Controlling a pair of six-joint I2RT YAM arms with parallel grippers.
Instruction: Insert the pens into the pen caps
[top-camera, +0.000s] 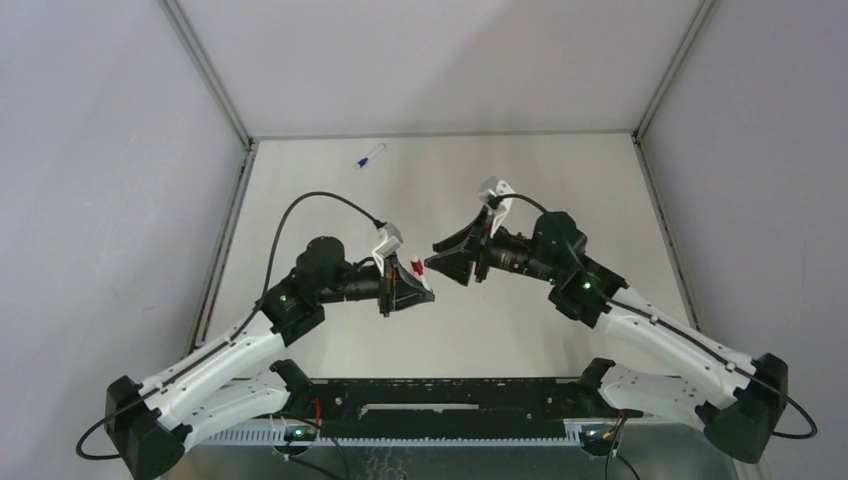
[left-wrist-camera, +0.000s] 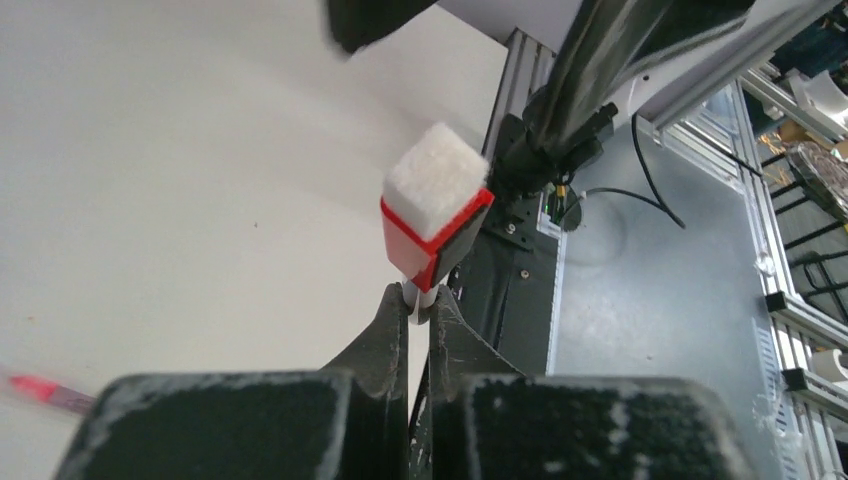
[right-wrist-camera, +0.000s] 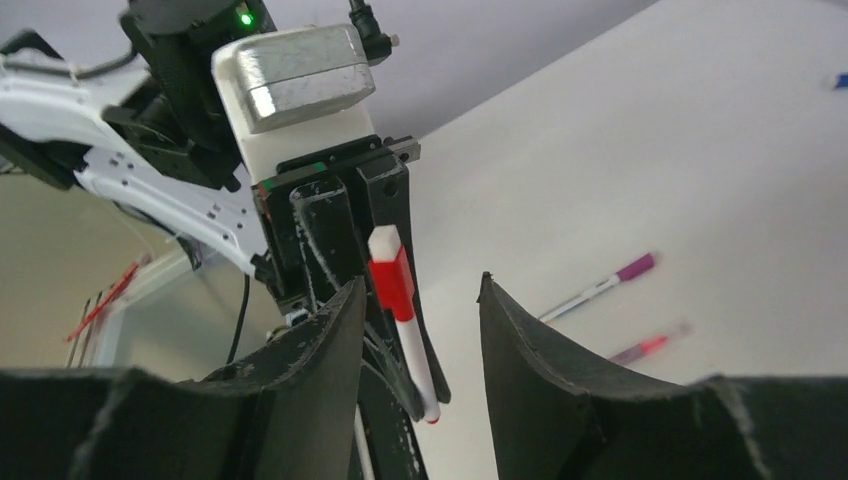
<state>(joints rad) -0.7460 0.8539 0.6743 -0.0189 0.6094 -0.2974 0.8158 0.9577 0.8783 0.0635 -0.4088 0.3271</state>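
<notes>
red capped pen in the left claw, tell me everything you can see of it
A thin white plastic pen wearing a squarish red cap topped with a white felt-like pad; the cap looks seated. The shut left claw pinches the white barrel near the end away from the cap, holding it off the table, cap end leaning back toward the left wrist camera. The open right claw faces it without touching.

Fuzzy white felt pad on glossy red plastic pen cap, smooth white plastic pen, left gripper fingers matt black — grainy, scuffed, silvery metal camera casing, matt off-white tabletop.
</notes>
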